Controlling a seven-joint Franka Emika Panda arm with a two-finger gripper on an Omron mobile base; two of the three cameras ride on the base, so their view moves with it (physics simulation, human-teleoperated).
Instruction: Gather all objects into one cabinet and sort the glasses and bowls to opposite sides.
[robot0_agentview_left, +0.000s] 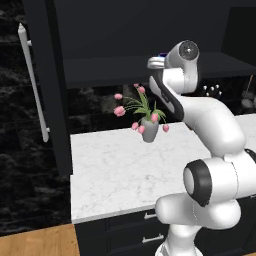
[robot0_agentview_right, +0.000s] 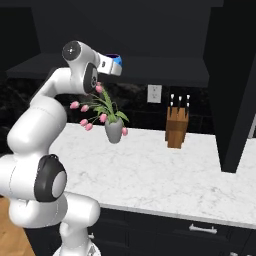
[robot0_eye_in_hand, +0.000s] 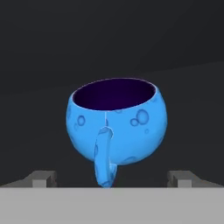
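Claw spread wide, its two light grey tips standing far apart at either side of the hand view, nothing pinched between them. Straight ahead of it sits a small bright blue bowl, round, dimpled, dark purple inside, with a looped handle that faces the camera and hangs down between the two tips. Whether the handle touches either tip cannot be told; it looks clear of both. The bowl stands upright on the dark shelf of the black cabinet. From the right base view a sliver of the bowl's blue side and dark rim shows just past the end of the hand, up at shelf height. From the left base view the arm reaches up to the shelf and the hand covers most of the bowl. Cabinet door stands open at the left, long white bar handle running down it. Below the shelf, a white marble counter carries a grey vase of pink tulips, and farther right a wooden knife block stands near the back wall, under a white wall outlet. Black drawers with pale handles run under the counter's edge.
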